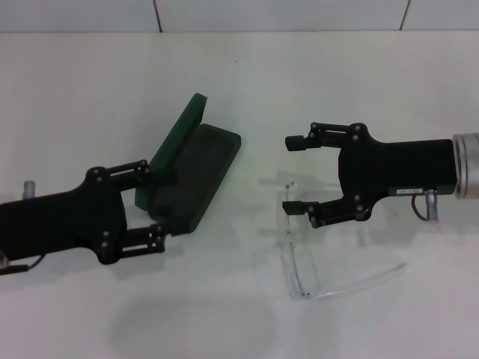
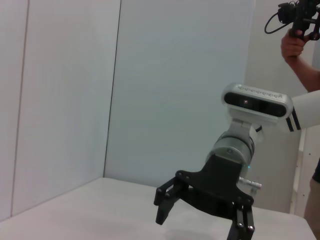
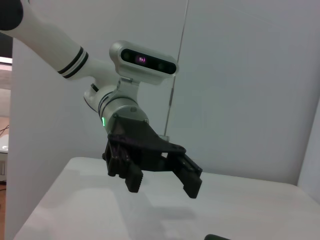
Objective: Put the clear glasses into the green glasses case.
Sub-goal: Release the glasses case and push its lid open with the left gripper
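The green glasses case lies open on the white table, its lid raised on the left side and the dark lining showing. My left gripper is open, with its spread fingers above the case's near end. The clear glasses lie on the table right of the case, one thin arm stretching right. My right gripper is open and hovers just beyond the glasses, its nearer finger over their far end. The left wrist view shows the right gripper; the right wrist view shows the left gripper.
A wall with tile seams runs behind the table. In the left wrist view a person stands to the side holding a camera. A dark corner of the case peeks in at the right wrist view's edge.
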Tool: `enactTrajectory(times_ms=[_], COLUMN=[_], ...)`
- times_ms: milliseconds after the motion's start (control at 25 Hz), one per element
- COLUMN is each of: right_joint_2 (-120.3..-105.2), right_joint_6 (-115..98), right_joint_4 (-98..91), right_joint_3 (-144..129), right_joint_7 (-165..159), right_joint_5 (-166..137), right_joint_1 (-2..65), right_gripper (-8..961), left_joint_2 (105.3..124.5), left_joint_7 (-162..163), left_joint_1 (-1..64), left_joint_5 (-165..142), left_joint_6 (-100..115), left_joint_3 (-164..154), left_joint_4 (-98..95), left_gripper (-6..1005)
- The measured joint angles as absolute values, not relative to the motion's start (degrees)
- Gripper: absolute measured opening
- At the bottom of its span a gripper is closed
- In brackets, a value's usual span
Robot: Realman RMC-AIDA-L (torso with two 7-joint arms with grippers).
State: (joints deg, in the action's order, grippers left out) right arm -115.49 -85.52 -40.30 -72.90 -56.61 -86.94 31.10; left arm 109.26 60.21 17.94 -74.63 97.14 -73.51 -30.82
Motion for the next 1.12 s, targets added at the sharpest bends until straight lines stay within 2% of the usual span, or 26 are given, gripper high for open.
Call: enactTrajectory(times_ms=[320, 520, 840, 1120], right_joint_2=[-115.59, -115.57, -115.86, -115.68], right_joint_6=[-85.29, -85.22, -84.38, -83.67], right_joint_4=[-40.26, -40.39, -38.38, -33.79], right_joint_3=[-71.16, -69.72, -64.06, -63.31], right_joint_7=[-55.42, -55.41, -53.32, -50.09], right_joint_5=[-86.74, -85.47, -72.6, -65.08], right_joint_1=[30.96, 30.48, 26.99, 26.64], right_gripper=[843, 843, 843, 843], left_joint_2=[109.74, 109.45, 115.05, 116.33], left_joint_7=[61.78, 76.51, 89.75, 91.86], left_joint_1=[18.49, 19.22, 22.25, 23.99], left_joint_5=[-74.94, -81.05, -100.27, -103.25], left_joint_6=[95.27, 87.43, 75.99, 74.25], left_joint_3=[-69.42, -64.54, -58.58, -58.54], left_joint_4=[-31.29, -38.5, -45.57, -45.12], left_gripper=[698, 690, 678, 667])
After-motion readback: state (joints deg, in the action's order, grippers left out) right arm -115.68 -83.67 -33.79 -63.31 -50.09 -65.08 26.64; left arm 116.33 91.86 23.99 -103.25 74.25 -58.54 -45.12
